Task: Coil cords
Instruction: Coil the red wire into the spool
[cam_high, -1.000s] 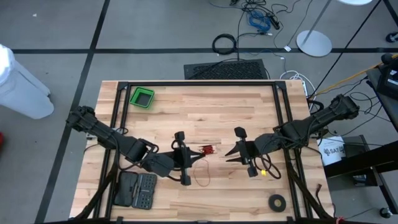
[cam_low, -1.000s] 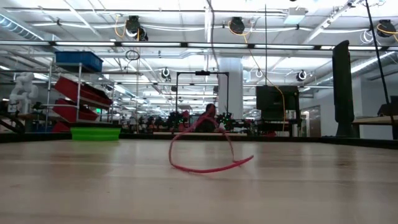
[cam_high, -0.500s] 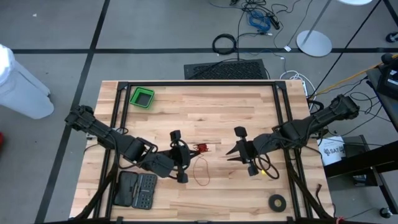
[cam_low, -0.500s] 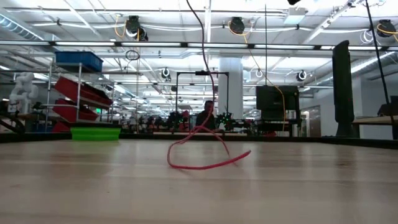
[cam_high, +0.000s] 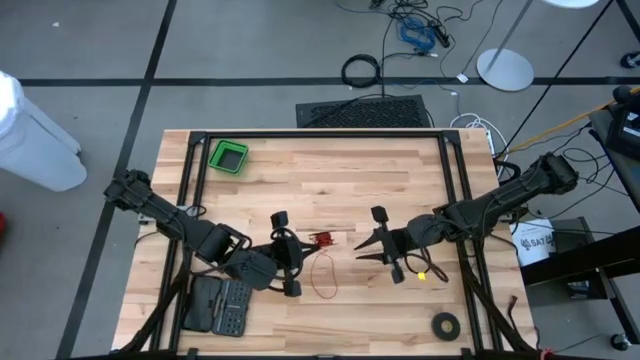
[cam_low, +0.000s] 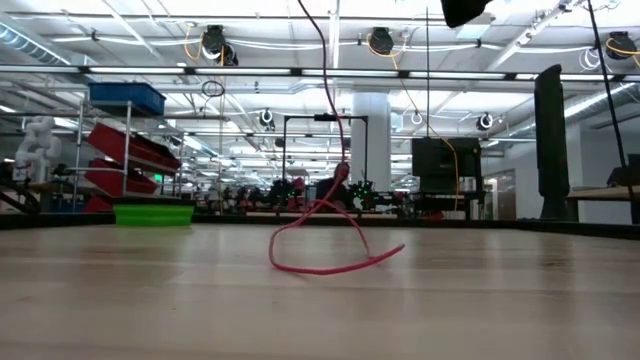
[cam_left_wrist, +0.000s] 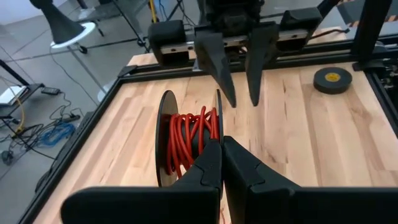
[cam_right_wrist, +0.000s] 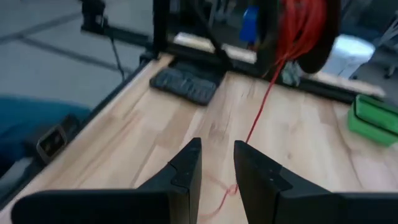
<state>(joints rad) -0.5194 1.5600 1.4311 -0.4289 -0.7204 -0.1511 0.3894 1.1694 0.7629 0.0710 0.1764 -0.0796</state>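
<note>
A black spool wound with red cord (cam_high: 322, 240) hangs over the table's middle, and it also shows in the left wrist view (cam_left_wrist: 186, 140). My left gripper (cam_high: 303, 247) is shut on it. The cord's free length drops from the spool (cam_right_wrist: 301, 22) and lies in a loose loop on the table (cam_high: 322, 275), which also shows in the low view (cam_low: 320, 262). My right gripper (cam_high: 362, 247) is open and empty just right of the spool, pointing at it, and it also shows in its own wrist view (cam_right_wrist: 217, 155). My left gripper pinches the rim of the spool's one flange (cam_left_wrist: 218, 127) between its two fingers (cam_left_wrist: 208, 165). The fingers come level from the table's left side. The spool stands on edge, lifted clear of the table, with the cord hanging slack below it.
A green bin (cam_high: 228, 155) stands at the far left. A black tool case (cam_high: 222, 305) lies near the front left. A black tape ring (cam_high: 446, 324) lies at the front right. A small yellow thing (cam_high: 425, 275) lies under the right arm. Black frame rails (cam_high: 320, 133) edge the table.
My left gripper has gone a little toward the table's left edge with the spool. My right gripper has followed toward the spool. The cord's loop on the table has shifted slightly, and its upper part now rises straighter.
</note>
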